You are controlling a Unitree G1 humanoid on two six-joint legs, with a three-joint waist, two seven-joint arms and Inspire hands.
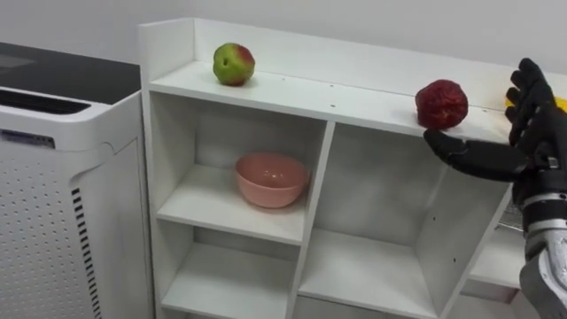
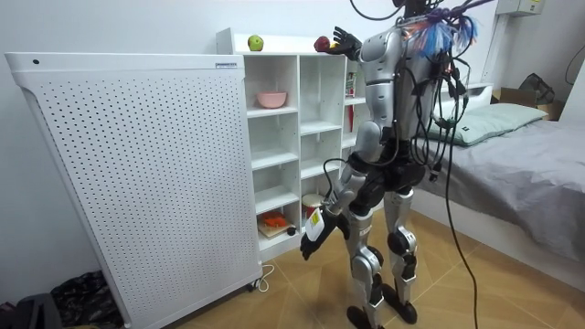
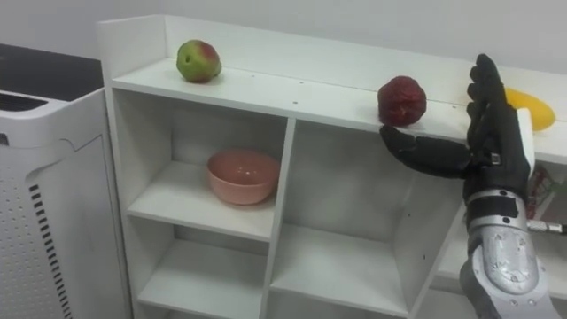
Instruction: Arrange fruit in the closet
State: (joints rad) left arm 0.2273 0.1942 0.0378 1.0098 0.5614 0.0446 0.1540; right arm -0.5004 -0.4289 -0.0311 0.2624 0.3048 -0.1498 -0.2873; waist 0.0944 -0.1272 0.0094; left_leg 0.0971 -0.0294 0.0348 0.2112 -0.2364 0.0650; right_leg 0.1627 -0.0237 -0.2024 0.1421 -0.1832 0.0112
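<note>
Right hand (image 3: 494,146) straight-fingered, thumb just under the red fruit (image 3: 401,99) on the closet (image 3: 292,89); yellow fruit (image 3: 536,113) half hidden behind it. Left hand (image 2: 311,236) hangs low, fingers unclear.

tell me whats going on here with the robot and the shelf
The robot stands at a white shelf. Its right hand is raised at the top board, fingers straight, thumb stretched out just below a red fruit, not closed round it. A green apple sits at the top's left end, a pink bowl in the compartment below it, and a yellow fruit behind the hand. The left hand hangs low at its side.
</note>
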